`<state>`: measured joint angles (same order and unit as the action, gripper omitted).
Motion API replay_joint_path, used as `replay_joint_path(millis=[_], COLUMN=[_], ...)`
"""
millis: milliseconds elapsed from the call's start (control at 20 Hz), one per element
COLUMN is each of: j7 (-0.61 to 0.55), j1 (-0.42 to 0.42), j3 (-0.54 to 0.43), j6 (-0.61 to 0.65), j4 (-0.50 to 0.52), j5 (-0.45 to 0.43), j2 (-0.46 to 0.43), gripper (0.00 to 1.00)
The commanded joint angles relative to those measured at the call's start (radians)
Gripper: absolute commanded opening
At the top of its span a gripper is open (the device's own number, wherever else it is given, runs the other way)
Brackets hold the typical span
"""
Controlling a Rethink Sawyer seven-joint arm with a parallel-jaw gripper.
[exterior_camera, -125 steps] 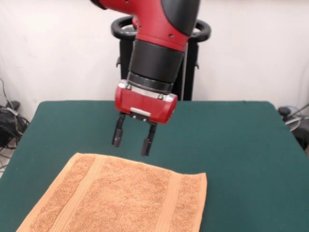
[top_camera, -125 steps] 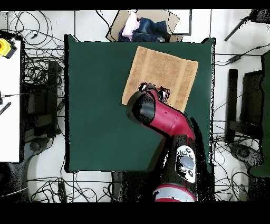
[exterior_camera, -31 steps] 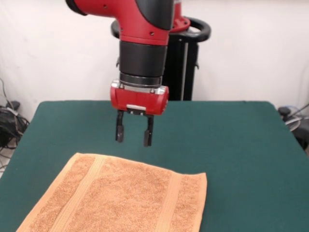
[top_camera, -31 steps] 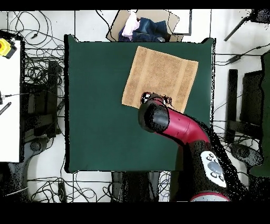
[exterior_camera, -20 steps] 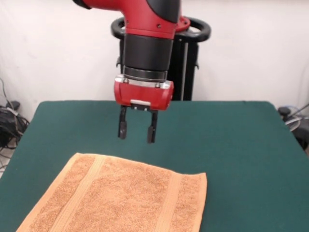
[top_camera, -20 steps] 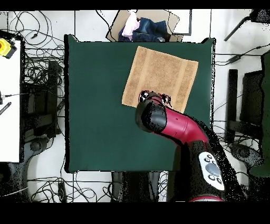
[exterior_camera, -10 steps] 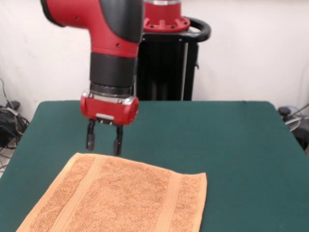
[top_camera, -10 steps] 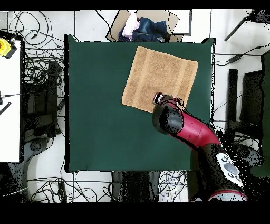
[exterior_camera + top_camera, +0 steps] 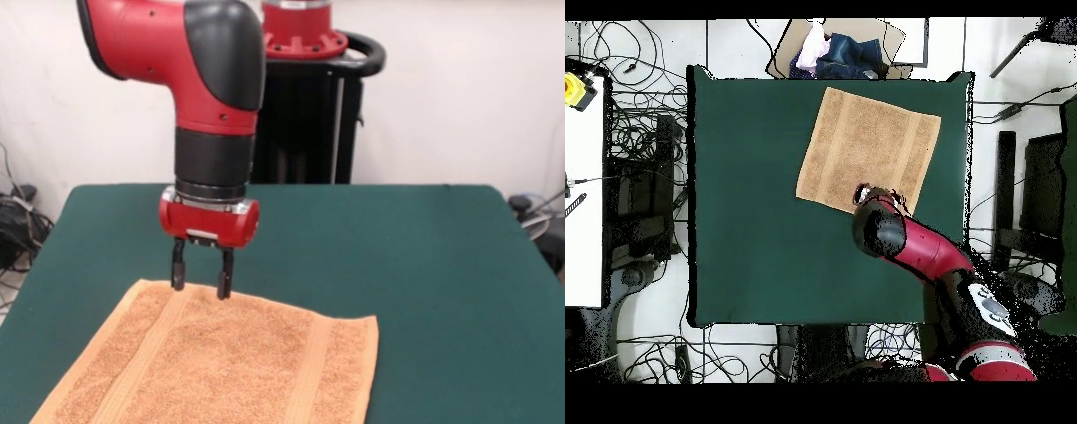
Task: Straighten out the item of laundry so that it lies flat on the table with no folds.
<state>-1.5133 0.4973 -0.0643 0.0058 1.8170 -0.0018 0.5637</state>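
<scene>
Towel [image 9: 221,367] edge beneath end effector [image 9: 201,283]

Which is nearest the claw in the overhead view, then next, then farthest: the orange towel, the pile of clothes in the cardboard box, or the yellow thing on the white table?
1. Orange-tan terry towel, directly under the gripper.
2. Pile of clothes in the box, beyond the green table's top edge.
3. Yellow object, far left.

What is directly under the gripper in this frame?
The open gripper hangs over the far edge of the orange towel, by one woven band. The towel lies spread on the green table. Whether the fingertips touch the cloth cannot be told; overhead, the arm covers that spot.
</scene>
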Motion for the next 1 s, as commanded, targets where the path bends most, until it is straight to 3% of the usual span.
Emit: replay_joint_path(millis=[50, 750, 1000], j7=[-0.171, -0.176, -0.139], j1=[-0.058, -0.104, -0.015], j3=[-0.04, 0.004, -0.08], j6=[-0.023, 0.051, 0.001], j4=[-0.003, 0.002, -0.048], j5=[-0.014, 0.017, -0.023], j2=[0.007, 0.051, -0.075], gripper=[1.0, 1.0, 1.0])
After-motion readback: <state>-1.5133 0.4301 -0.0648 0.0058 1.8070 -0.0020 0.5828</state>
